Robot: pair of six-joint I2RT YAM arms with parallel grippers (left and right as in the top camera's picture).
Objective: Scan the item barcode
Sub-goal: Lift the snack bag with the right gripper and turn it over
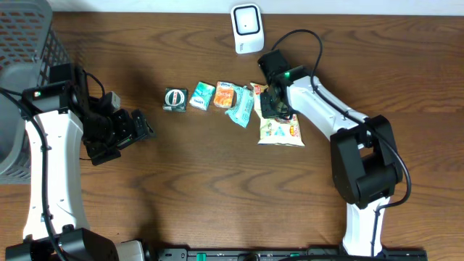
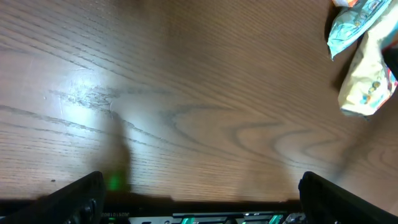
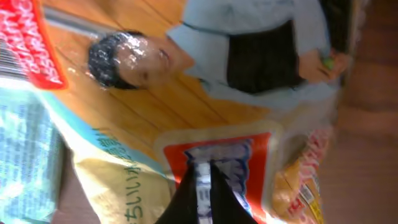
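Note:
A row of snack items lies mid-table: a square dark green one [image 1: 175,98], a green packet [image 1: 201,96], an orange packet [image 1: 225,95], a light blue packet [image 1: 242,106] and a cream bag [image 1: 281,131]. My right gripper [image 1: 272,101] sits low over the row's right end. In the right wrist view it [image 3: 203,180] is shut on the cream bag, which is printed with a person [image 3: 205,93]. No barcode shows clearly. The white scanner [image 1: 247,27] stands at the back. My left gripper [image 1: 138,127] hangs open and empty over bare wood, left of the row.
A grey basket [image 1: 22,43] stands at the back left corner. In the left wrist view the black fingers [image 2: 74,199] frame bare wood, with the cream bag [image 2: 367,74] and light blue packet [image 2: 351,25] at the upper right.

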